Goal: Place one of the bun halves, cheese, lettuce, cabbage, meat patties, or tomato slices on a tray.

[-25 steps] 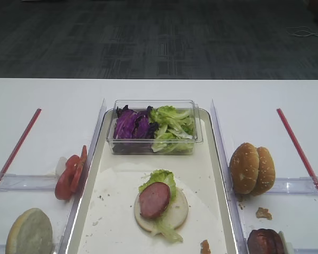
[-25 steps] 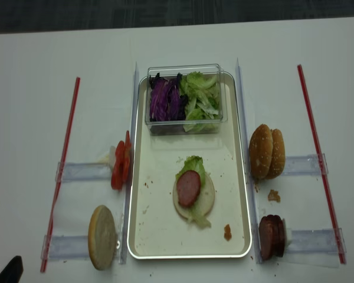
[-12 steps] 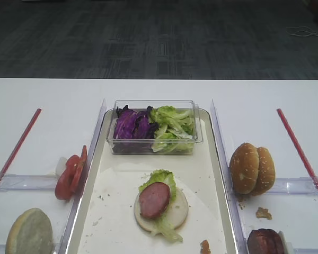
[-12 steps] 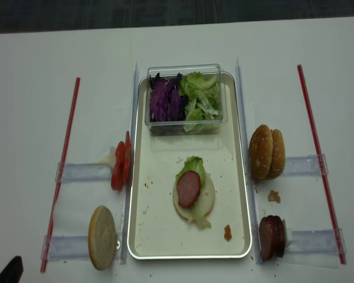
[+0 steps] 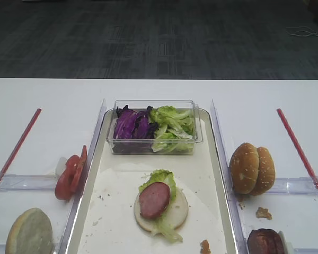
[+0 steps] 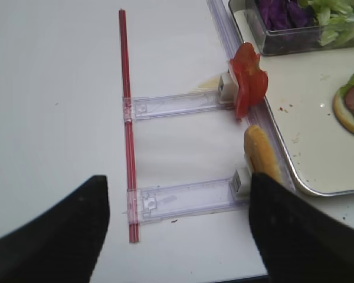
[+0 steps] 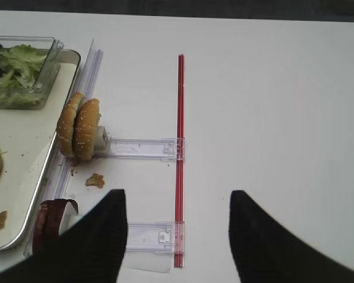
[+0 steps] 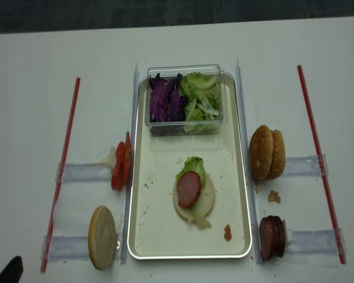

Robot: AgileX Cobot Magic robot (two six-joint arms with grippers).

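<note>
The white surface (image 8: 183,41) carries the tray (image 8: 141,236) in the middle, red strips (image 8: 65,159) at both sides, clear holders (image 8: 82,172), and a crumb (image 8: 274,196) on the right.

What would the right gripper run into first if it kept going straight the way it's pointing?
Probably nothing but the bare white table. The open right gripper points along the red strip; the sesame bun halves stand well off to the side. Its height is hard to judge.
</note>
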